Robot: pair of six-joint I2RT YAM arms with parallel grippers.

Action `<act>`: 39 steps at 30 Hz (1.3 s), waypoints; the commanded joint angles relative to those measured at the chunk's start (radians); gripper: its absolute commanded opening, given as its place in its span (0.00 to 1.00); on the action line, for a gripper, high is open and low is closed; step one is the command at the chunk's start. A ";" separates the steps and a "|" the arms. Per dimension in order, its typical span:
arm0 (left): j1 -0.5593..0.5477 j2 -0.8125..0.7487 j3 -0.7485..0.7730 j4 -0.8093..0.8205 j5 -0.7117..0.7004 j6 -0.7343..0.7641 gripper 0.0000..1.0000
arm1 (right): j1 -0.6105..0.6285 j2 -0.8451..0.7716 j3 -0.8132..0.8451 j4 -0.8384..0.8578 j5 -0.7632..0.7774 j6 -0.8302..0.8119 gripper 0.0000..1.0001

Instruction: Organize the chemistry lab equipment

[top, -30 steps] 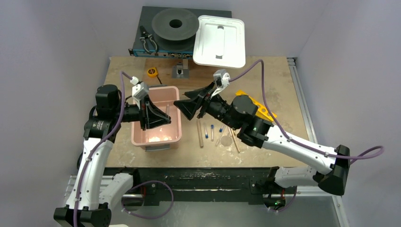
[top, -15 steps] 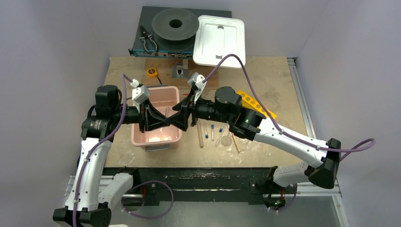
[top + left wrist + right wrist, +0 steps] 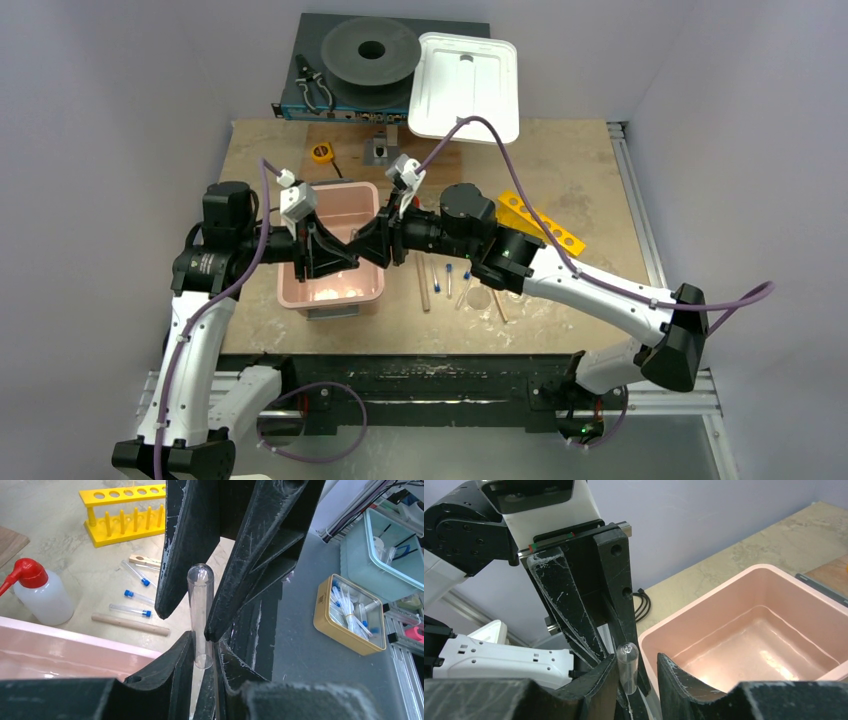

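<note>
My left gripper (image 3: 345,255) is shut on a clear uncapped tube (image 3: 201,610) and holds it over the right rim of the pink bin (image 3: 330,292). My right gripper (image 3: 373,245) is closing, with its fingers on either side of the tube's rounded end (image 3: 628,665). The pink bin (image 3: 744,630) looks empty. Thin blue-capped tubes (image 3: 449,280), wooden sticks (image 3: 422,282) and a clear round dish (image 3: 479,297) lie on the table under the right arm. The yellow holed rack (image 3: 545,228) lies at the right. The white squeeze bottle with red spout (image 3: 42,595) shows clearly only in the left wrist view.
Black pliers (image 3: 315,88), a black spool (image 3: 370,50) and a white lid (image 3: 465,85) sit at the back. A small yellow tape measure (image 3: 321,152) and a small grey object (image 3: 381,148) lie on the table's far side.
My right arm has moved a little left and down, and its closing fingers now sit around the tube. My left gripper has barely moved and still holds the tube.
</note>
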 commanded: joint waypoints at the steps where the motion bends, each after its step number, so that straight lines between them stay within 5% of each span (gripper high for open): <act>1: 0.005 -0.006 0.030 -0.014 0.005 0.046 0.08 | -0.001 -0.013 0.016 0.082 0.007 0.015 0.33; 5: 0.005 -0.012 0.019 -0.017 0.000 0.044 0.11 | 0.000 -0.019 0.006 0.084 0.010 0.017 0.18; 7: 0.004 -0.011 0.017 -0.022 -0.005 0.045 0.31 | -0.001 -0.031 -0.012 0.084 0.026 0.016 0.03; 10: 0.005 -0.010 0.020 -0.024 -0.031 0.029 0.67 | -0.002 -0.070 -0.056 0.074 0.070 0.021 0.00; 15: 0.005 0.010 0.047 -0.055 -0.149 0.026 0.98 | -0.037 -0.181 -0.179 0.007 0.202 0.016 0.00; 23: 0.005 0.116 0.121 -0.230 -0.363 0.100 1.00 | -0.180 -0.277 -0.371 -0.259 0.725 0.062 0.00; 27: 0.005 0.141 0.112 -0.239 -0.410 0.117 1.00 | -0.228 -0.323 -0.457 -0.236 0.893 0.056 0.00; 39: 0.005 0.197 0.125 -0.260 -0.422 0.129 1.00 | -0.402 -0.222 -0.568 0.027 1.024 0.014 0.00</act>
